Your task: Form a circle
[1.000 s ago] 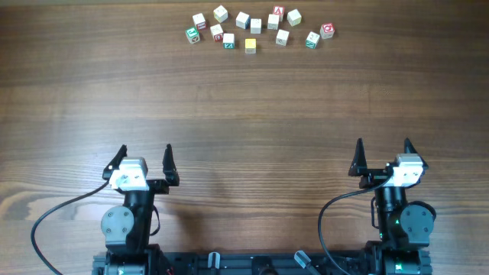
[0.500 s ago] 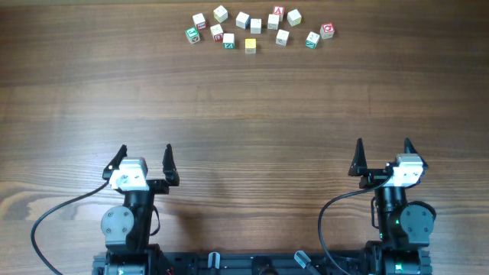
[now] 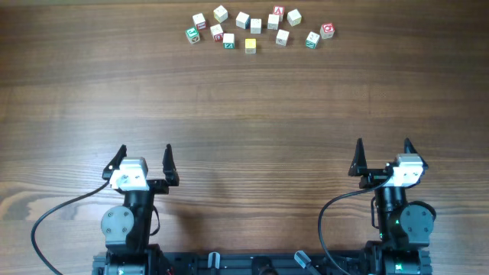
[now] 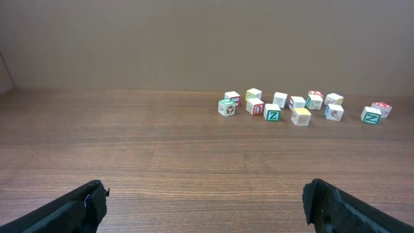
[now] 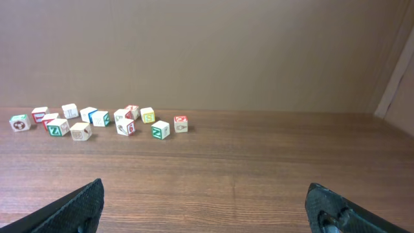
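Note:
No circle is in view. Several small pale wooden letter cubes (image 3: 256, 25) lie in a loose uneven band at the far middle of the table, seen also in the left wrist view (image 4: 279, 99) and the right wrist view (image 5: 100, 118). A yellow cube (image 3: 250, 46) sits on the band's near side. My left gripper (image 3: 145, 149) is open near the front left, far from the cubes, with nothing between its fingers (image 4: 204, 194). On the front right my right gripper (image 3: 383, 143) is open and empty too (image 5: 205, 191).
The wooden table (image 3: 244, 114) stretches bare between the grippers and the cubes. Both arm bases and their black cables (image 3: 46, 221) sit along the near edge. A plain brown wall (image 4: 194, 45) stands behind the far edge.

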